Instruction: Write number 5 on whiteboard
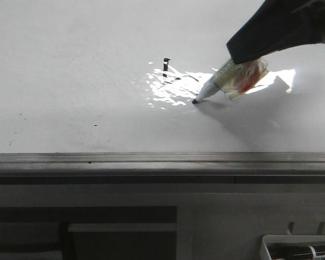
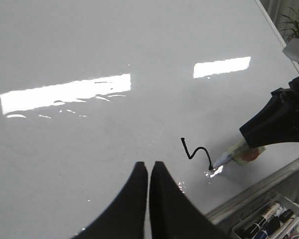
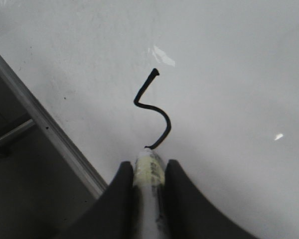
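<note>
The whiteboard (image 1: 70, 65) is glossy white with a grey rail (image 1: 151, 158) along its near edge. My right gripper (image 1: 244, 54) is shut on a marker (image 1: 222, 84) whose black tip (image 1: 195, 101) touches the board. In the right wrist view the fingers (image 3: 122, 184) clamp the marker (image 3: 149, 167). From its tip runs the black line of the number 5 (image 3: 154, 112): a short straight leg, a corner and a curved bowl. The line also shows in the left wrist view (image 2: 197, 152); glare partly hides it in the front view (image 1: 166, 64). My left gripper (image 2: 148, 167) is shut and empty over the board.
A bright glare patch (image 1: 173, 86) lies on the board by the marker tip. Small dark specks (image 1: 95, 125) dot the board's left part. A tray of spare markers (image 2: 269, 224) sits below the rail at the right, also in the front view (image 1: 298, 249).
</note>
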Robot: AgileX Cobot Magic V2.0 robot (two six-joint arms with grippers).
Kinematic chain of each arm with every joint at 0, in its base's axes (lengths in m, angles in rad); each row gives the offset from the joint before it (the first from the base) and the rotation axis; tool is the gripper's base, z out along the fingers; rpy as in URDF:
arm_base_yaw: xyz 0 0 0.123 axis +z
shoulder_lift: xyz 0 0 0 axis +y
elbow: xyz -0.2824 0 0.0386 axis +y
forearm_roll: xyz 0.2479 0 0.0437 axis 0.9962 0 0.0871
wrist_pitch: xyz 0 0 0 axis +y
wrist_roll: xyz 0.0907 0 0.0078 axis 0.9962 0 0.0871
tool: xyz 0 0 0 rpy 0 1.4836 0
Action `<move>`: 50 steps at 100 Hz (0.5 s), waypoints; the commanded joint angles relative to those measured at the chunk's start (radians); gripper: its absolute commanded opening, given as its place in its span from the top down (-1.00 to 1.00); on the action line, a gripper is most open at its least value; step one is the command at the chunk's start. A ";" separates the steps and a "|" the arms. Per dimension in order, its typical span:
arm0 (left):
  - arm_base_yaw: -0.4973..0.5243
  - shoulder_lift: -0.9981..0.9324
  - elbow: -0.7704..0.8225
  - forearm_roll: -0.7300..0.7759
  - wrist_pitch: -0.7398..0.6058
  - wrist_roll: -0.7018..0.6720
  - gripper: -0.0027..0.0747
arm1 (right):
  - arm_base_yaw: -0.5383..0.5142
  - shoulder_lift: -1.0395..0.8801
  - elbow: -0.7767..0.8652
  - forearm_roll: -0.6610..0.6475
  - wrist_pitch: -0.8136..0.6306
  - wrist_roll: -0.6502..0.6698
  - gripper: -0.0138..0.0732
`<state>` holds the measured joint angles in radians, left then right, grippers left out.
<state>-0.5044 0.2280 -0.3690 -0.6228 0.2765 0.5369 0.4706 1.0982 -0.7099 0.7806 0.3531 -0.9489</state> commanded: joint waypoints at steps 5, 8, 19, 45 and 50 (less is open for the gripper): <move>0.000 0.011 -0.027 -0.022 -0.053 -0.011 0.98 | 0.066 0.045 -0.020 0.007 -0.087 0.003 0.77; 0.000 0.011 -0.027 -0.022 -0.053 -0.011 0.98 | 0.083 0.057 -0.020 0.007 -0.103 0.003 0.77; 0.000 0.011 -0.027 -0.022 -0.053 -0.011 0.98 | 0.139 0.084 -0.022 0.007 -0.152 0.003 0.77; 0.000 0.011 -0.027 -0.024 -0.050 -0.011 0.98 | 0.154 -0.015 -0.098 -0.015 -0.144 0.001 0.77; 0.000 0.011 -0.027 -0.024 -0.051 -0.011 0.98 | 0.154 -0.028 -0.106 -0.030 -0.181 0.001 0.77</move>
<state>-0.5044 0.2280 -0.3690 -0.6228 0.2765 0.5369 0.6230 1.1232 -0.7637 0.7667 0.2680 -0.9450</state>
